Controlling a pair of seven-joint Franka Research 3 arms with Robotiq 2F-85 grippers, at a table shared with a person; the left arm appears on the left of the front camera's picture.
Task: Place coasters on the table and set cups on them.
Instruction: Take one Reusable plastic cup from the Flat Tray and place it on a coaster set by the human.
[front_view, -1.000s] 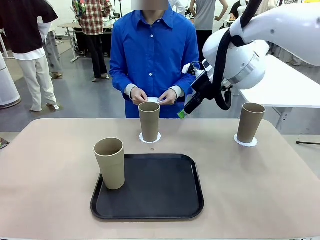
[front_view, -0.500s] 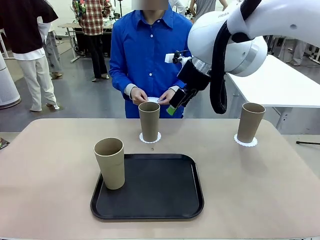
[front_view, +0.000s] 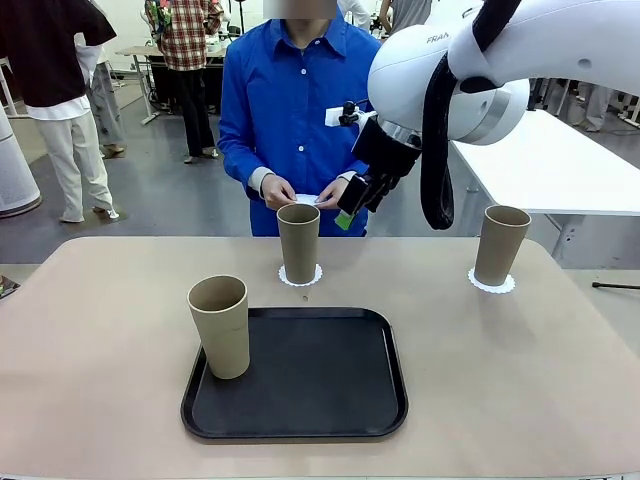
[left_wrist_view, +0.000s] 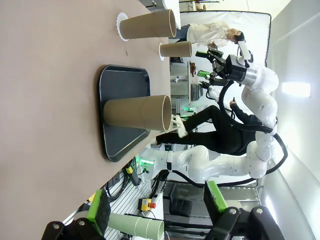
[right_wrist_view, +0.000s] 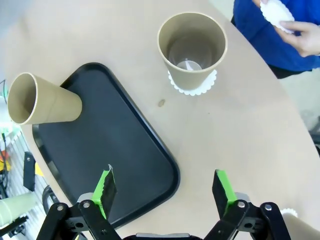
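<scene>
On the left side, the left gripper (left_wrist_view: 155, 197) is wide open and holds nothing. Next comes the last cup (front_view: 220, 325). It stands on the left part of the black tray (front_view: 330, 400), with no coaster under it. In the middle of the table (front_view: 100, 330), just past the tray, the middle cup (front_view: 298, 243) sits on a white coaster (front_view: 300, 277). Behind it, the person's hands (front_view: 335, 193) hold the third coaster (front_view: 306, 200) up off the table. The right gripper (front_view: 358, 200) hangs in the air just beside those hands, wide open and empty too. Far to the right, the right cup (front_view: 500, 245) sits on its own paper mat (front_view: 492, 286). Things could go wrong here. The right gripper is very close to the hands and could bump them. The last cup is tall and likely light, so a poke near its top could tip it over. If it gets moved before the third coaster is down, it will land on bare table.
</scene>
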